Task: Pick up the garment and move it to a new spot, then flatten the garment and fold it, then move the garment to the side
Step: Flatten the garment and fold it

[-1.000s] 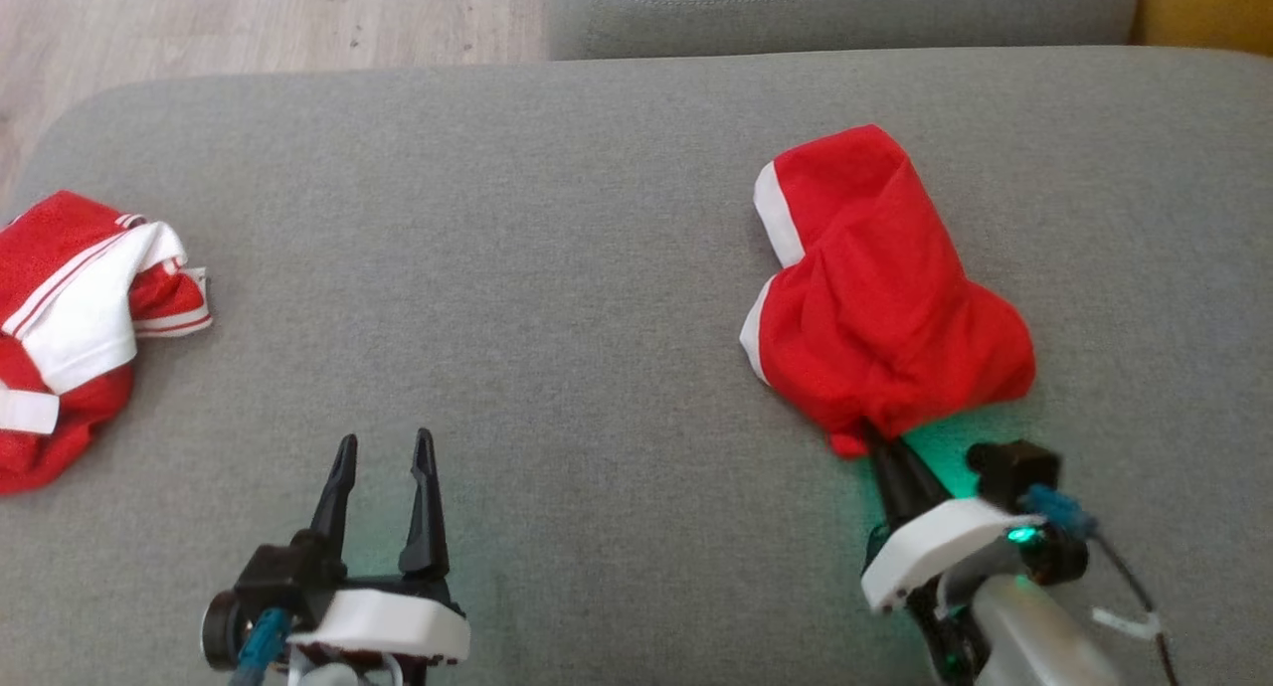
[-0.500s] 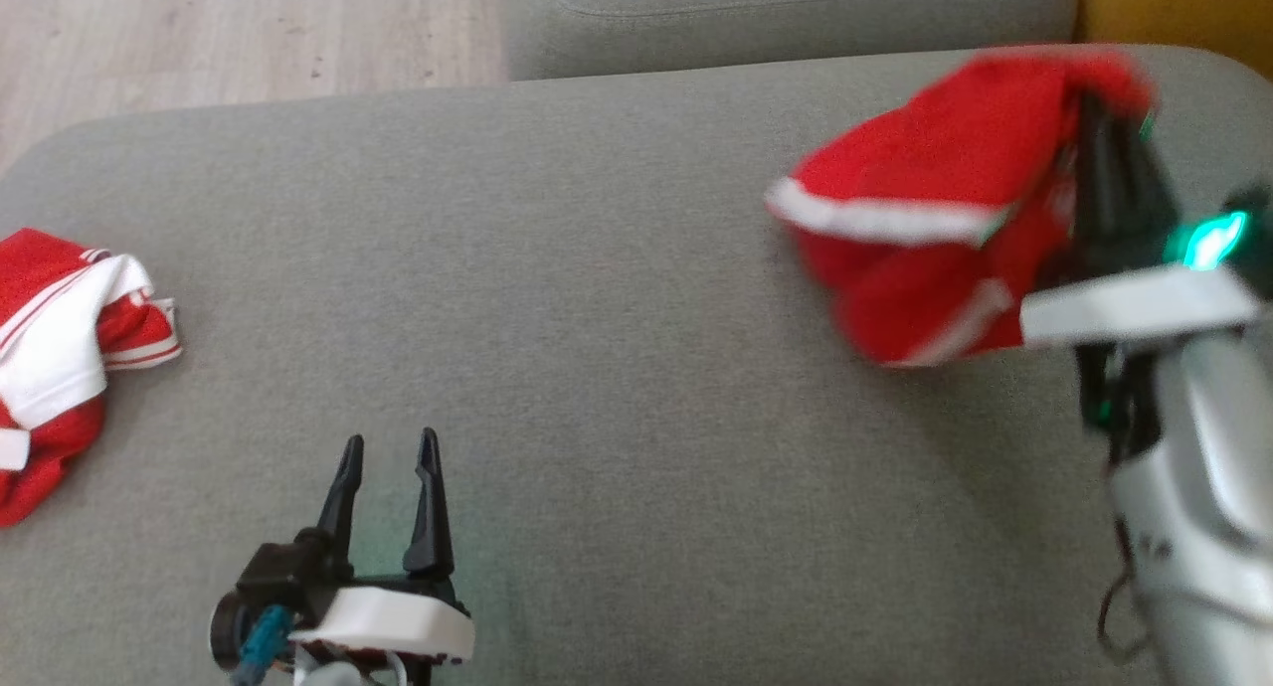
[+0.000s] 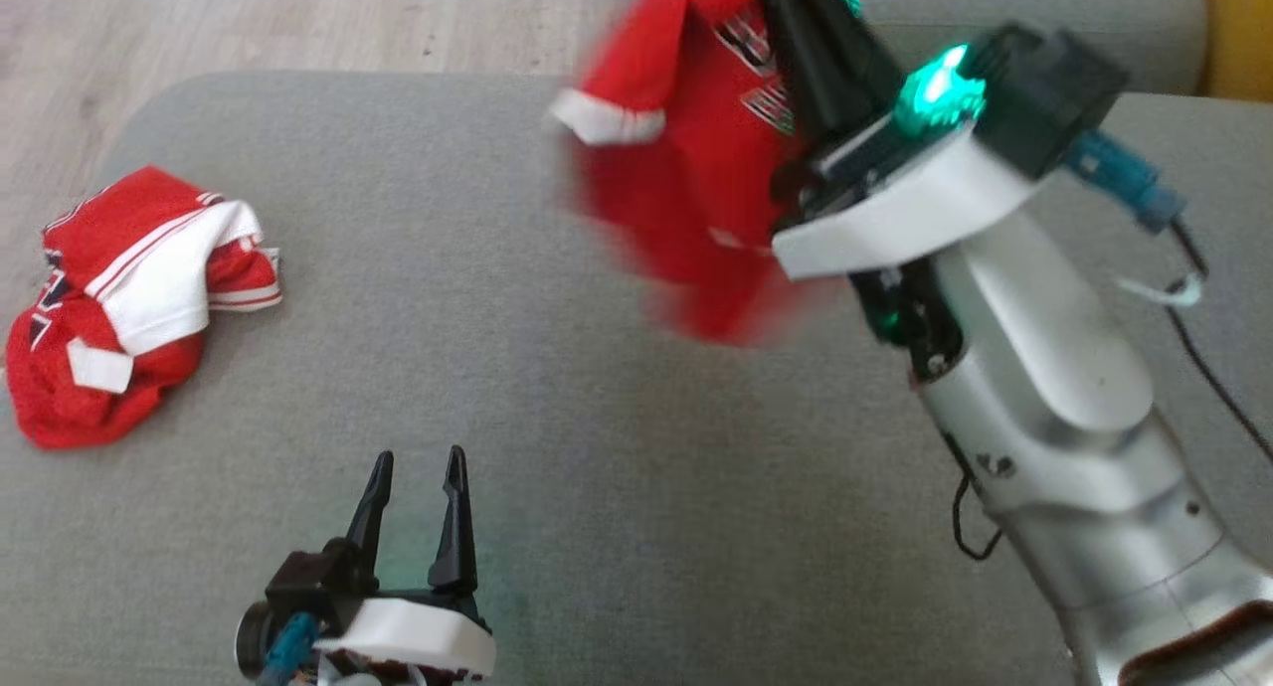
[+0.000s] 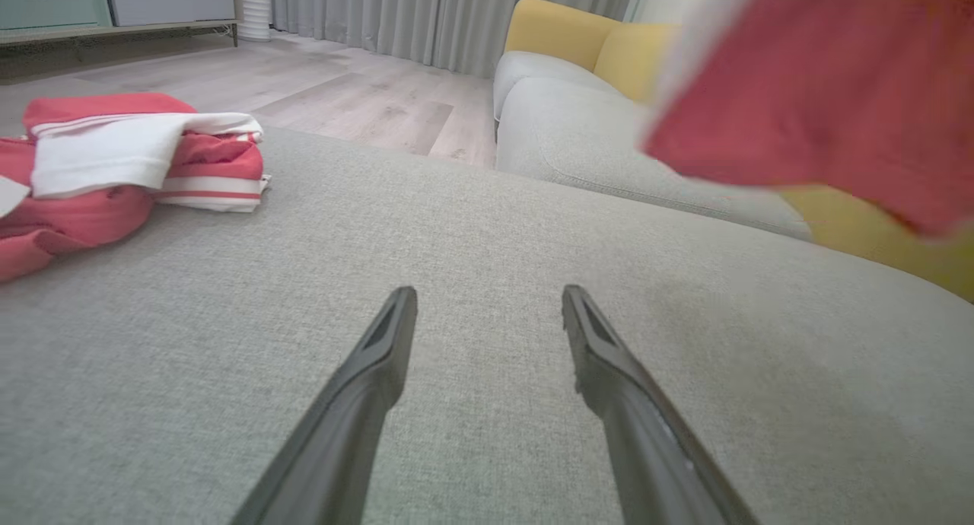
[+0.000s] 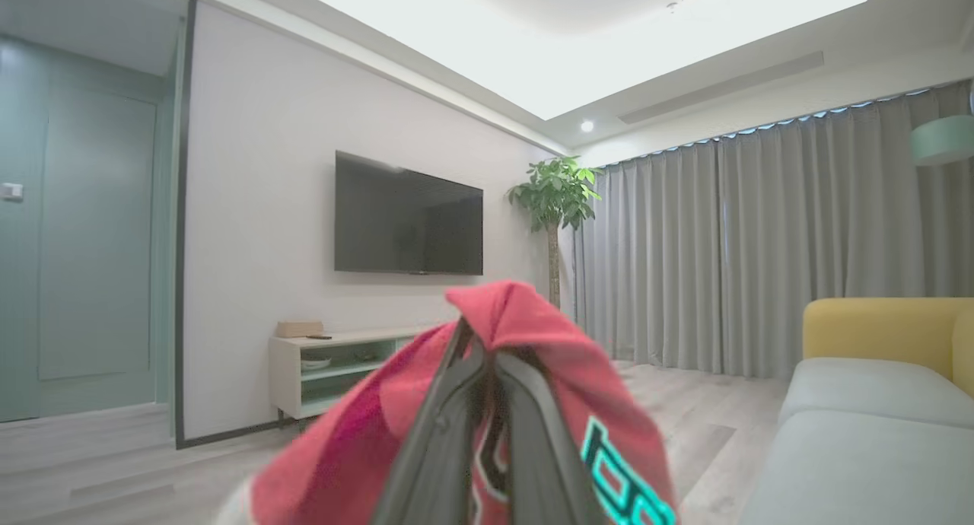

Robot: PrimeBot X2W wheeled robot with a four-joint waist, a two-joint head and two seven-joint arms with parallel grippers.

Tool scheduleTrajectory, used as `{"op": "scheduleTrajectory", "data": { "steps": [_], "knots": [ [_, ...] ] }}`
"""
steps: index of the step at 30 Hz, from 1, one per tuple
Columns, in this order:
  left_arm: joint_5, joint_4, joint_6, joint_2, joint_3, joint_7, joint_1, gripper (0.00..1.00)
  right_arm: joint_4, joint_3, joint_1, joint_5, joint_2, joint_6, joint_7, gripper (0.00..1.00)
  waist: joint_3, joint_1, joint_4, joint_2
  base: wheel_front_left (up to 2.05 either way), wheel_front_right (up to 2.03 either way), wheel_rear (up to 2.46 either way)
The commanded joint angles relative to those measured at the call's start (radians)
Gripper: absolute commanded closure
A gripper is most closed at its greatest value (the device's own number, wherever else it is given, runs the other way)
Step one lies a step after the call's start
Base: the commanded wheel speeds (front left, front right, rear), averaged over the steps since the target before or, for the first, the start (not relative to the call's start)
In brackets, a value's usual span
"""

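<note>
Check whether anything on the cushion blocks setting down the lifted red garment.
Nothing visible does. The right pincer holds the red garment over bare cushion; the other garment lies far to the left.

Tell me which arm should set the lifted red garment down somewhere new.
Right. The right gripper is shut on the red garment, holding it above the couch; the left gripper sits open, empty.

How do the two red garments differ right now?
The held garment hangs in the air, pinched in the shut right gripper. The lying garment sits crumpled on the cushion at the robot's left, untouched.
The held garment is motion-blurred; the lying garment is sharp.
The held garment shows mostly red with a white cuff; the lying garment shows a broad white panel.
Both are red with white trim.
</note>
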Motion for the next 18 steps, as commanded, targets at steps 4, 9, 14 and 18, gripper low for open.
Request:
{"op": "scheduleTrajectory", "data": {
  "steps": [4, 9, 14, 18],
  "knots": [
    [-0.008, -0.034, 0.006, 0.001, 0.04, -0.008, -0.021, 0.0, 0.035, -0.058, 0.028, -0.007, -0.009, 0.003, 0.014, 1.0, 0.025, 0.0, 0.007, 0.0, 0.0, 0.0, 0.0],
    [-0.008, -0.039, 0.002, 0.001, 0.035, -0.008, -0.035, 0.0, 0.171, -0.144, 0.158, -0.044, -0.09, 0.003, 0.046, 0.69, 0.055, 0.0, -0.001, 0.0, 0.0, 0.0, 0.0],
    [-0.004, -0.027, -0.004, 0.001, 0.025, -0.008, -0.055, 0.0, 0.376, -0.262, 0.258, -0.117, -0.157, 0.003, 0.038, 0.0, 0.079, 0.0, -0.019, 0.0, 0.0, 0.0, 0.0],
    [-0.002, -0.023, -0.004, 0.001, 0.02, -0.008, -0.062, 0.0, 0.461, -0.347, 0.279, -0.196, -0.157, 0.003, -0.013, 0.0, 0.083, 0.0, -0.033, 0.0, 0.0, 0.0, 0.0]
  ]
}}
